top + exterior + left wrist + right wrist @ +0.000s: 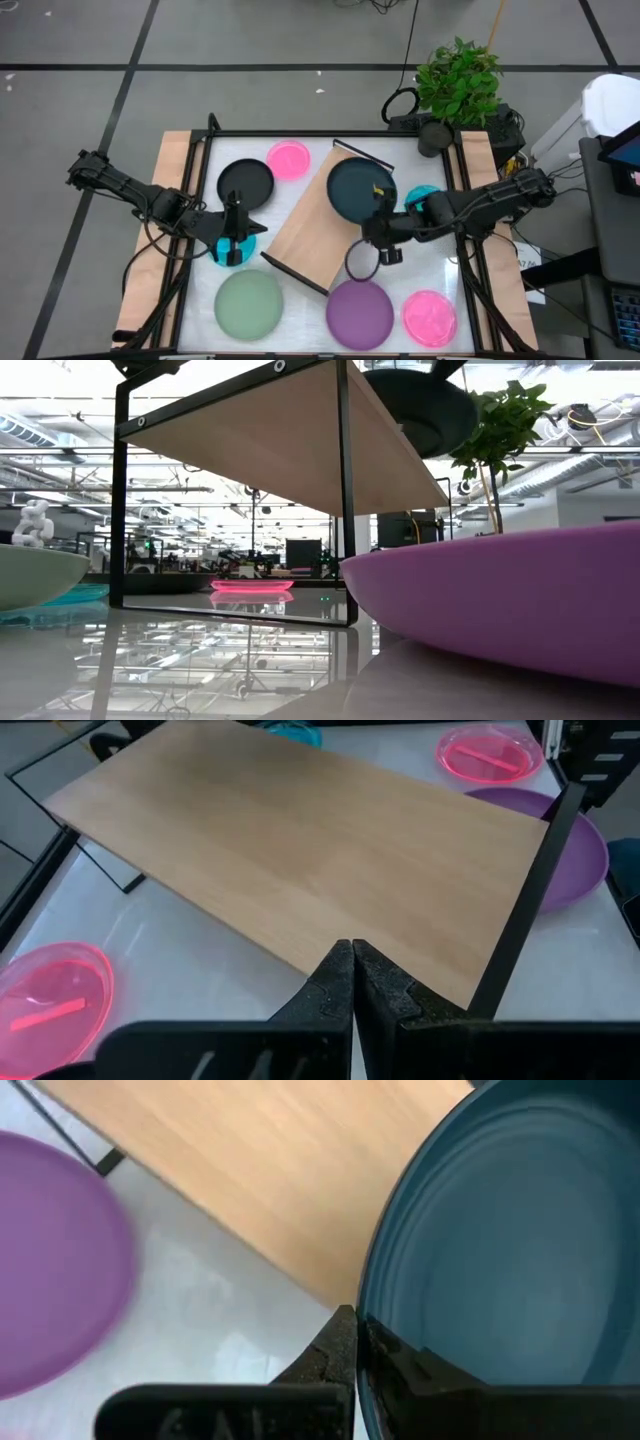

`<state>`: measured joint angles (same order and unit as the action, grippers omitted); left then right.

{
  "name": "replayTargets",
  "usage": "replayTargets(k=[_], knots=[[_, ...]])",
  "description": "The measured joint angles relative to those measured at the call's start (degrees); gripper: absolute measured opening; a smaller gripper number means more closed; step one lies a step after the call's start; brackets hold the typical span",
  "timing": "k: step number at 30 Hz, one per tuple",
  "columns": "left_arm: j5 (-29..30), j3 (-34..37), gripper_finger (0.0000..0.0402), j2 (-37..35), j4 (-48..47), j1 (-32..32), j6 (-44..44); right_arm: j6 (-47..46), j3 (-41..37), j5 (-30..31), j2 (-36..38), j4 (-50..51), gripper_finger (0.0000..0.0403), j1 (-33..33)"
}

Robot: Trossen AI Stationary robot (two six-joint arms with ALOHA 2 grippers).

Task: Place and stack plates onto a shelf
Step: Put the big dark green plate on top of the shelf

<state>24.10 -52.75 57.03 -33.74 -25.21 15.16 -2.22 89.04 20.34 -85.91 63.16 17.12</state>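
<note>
Our right gripper (352,1342) is clenched on the near rim of the dark teal plate (360,188), which we hold at the far end of the shelf (318,222). The right wrist view shows the rim pinched between the fingers with the light wood behind it. Whether the plate already rests on the board or hangs just above it, we cannot tell; the low view shows its dark underside (420,410) at the far right of the board.

Our left gripper (352,982) sits over the left side of the worktop (300,296), just left of the shelf's near end, with its fingers pressed together on nothing. In the high view it hovers over a translucent cyan plate (222,250).

The shelf lies diagonally across the middle of the worktop, and apart from the teal plate its board is bare. So we judge the task to be at its start: one plate is going onto the shelf and nothing is stacked yet.

The rest are on the worktop around the shelf:
- the black plate (245,183) at far left
- a pink plate (289,159) beside the black one, farther back
- the pale green plate (249,305) at near left
- the purple plate (360,313) near centre
- a second pink plate (430,317) at near right
- a second cyan plate (422,194) just right of the teal one, partly under the right arm.
</note>
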Motion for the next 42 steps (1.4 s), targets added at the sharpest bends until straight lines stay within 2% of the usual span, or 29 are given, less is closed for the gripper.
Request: replayTargets(k=[9, 20, 42], knots=[[0.0, 0.0, 0.0001, 0.0, 0.1, 0.0, -0.2, 7.2, 0.0, -3.2, -3.5, -3.5, 0.0000, -5.3], [0.0, 0.0, 0.0001, 0.0, 0.0, 0.0, -0.5, 9.2, -0.3, -4.1, -5.0, -3.3, 0.0000, -8.8], [0.0, 0.0, 0.0001, 0.0, 0.1, 0.0, 0.4, 8.9, -0.4, -4.0, -5.0, -3.0, 0.0004, -9.3]])
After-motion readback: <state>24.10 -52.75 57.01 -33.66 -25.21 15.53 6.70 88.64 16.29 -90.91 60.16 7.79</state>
